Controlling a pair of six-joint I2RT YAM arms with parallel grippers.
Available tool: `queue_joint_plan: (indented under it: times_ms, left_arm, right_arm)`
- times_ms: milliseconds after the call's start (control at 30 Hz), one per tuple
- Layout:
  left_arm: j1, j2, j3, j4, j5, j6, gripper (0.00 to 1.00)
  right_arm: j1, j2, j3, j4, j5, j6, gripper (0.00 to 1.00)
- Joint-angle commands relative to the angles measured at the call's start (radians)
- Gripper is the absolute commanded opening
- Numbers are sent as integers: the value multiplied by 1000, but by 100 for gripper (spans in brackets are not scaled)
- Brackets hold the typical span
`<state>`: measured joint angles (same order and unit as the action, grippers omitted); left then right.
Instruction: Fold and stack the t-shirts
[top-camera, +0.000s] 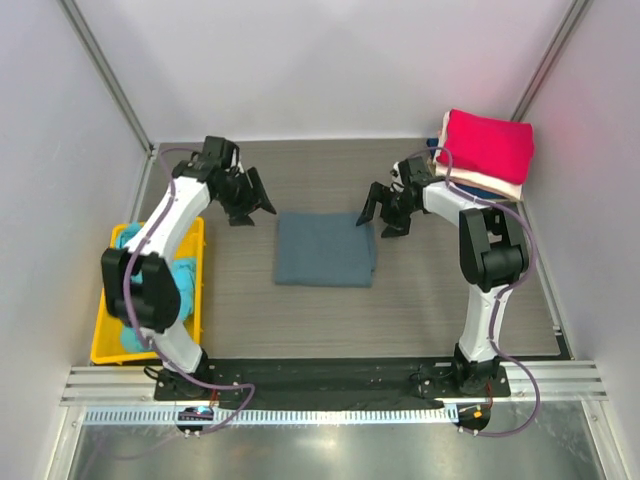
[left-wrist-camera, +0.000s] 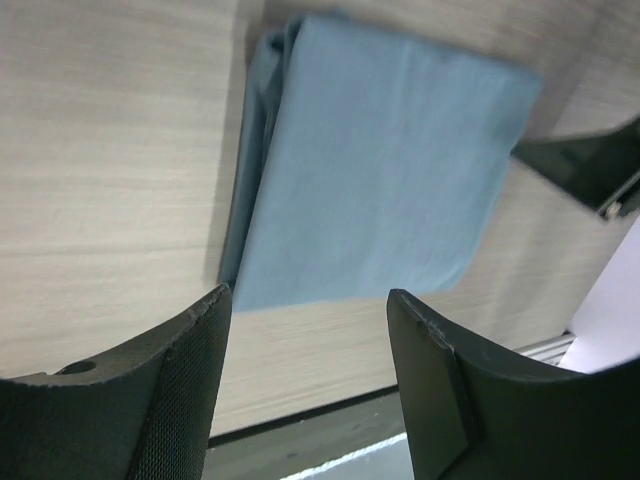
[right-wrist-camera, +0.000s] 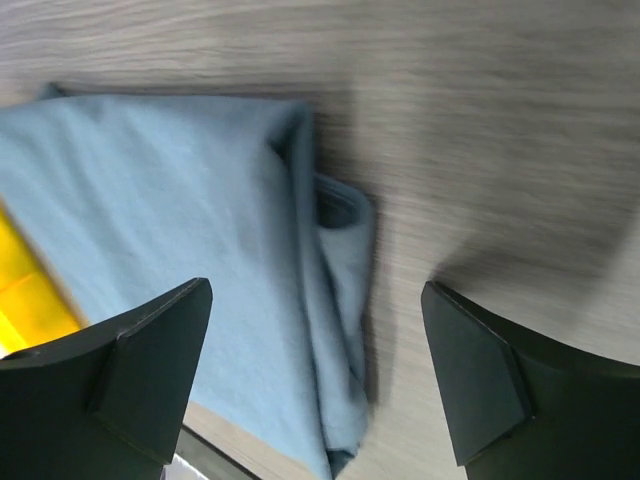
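The slate grey-blue t-shirt (top-camera: 326, 249) lies folded into a rectangle in the middle of the table; it also shows in the left wrist view (left-wrist-camera: 380, 160) and the right wrist view (right-wrist-camera: 180, 230). My left gripper (top-camera: 253, 207) is open and empty, hovering just left of its far left corner. My right gripper (top-camera: 381, 220) is open and empty over its far right corner, the jaws either side of the folded edge. A stack of folded t-shirts with the crimson one (top-camera: 488, 144) on top sits at the far right. The teal t-shirt (top-camera: 182, 285) lies in the yellow bin.
The yellow plastic bin (top-camera: 104, 340) stands at the left edge beside the left arm. Cream and navy edges (top-camera: 480, 186) peek out under the crimson shirt. White walls enclose the table on three sides.
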<state>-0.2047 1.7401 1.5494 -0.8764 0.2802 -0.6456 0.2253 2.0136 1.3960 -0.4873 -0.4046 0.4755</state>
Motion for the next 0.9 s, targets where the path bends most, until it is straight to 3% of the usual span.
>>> queue_joint_plan:
  times_ms: [0,133,333,367,433,467,567,700,867]
  left_arm:
    - [-1,-158,-164,56,-19,17,65]
    - [-2,-316,-346,60,-53,18,64]
    - [-1,-520,-465,4,-111,31,64]
    - [-2,-546,-503,-4,-125,34,65]
    - [-2,-624,-531,-15,-169,35,65]
    - [-2,-646,-544,-27,-180,37,65]
    - [-2,-744,-591,-35,-216,61,65]
    - [-1,-833,-623,-33,-243,78,66]
    - [-2,-895,-647,14,-219,78,67]
  right_arm:
    - [5,19,-58,146,-71,-9,91]
    - [23,77,-72,226,-114,0,82]
    - [66,105,-159,354,-195,46,53]
    - [74,105,-175,383,-215,57,35]
    - [74,84,-213,458,-255,86,19]
    - [74,71,-215,461,-260,81,4]
    - [68,-30,-195,362,-234,22,2]
    - [60,-144,-19,90,-100,-132,1]
    - [25,-246,119,-86,1,-219,1]
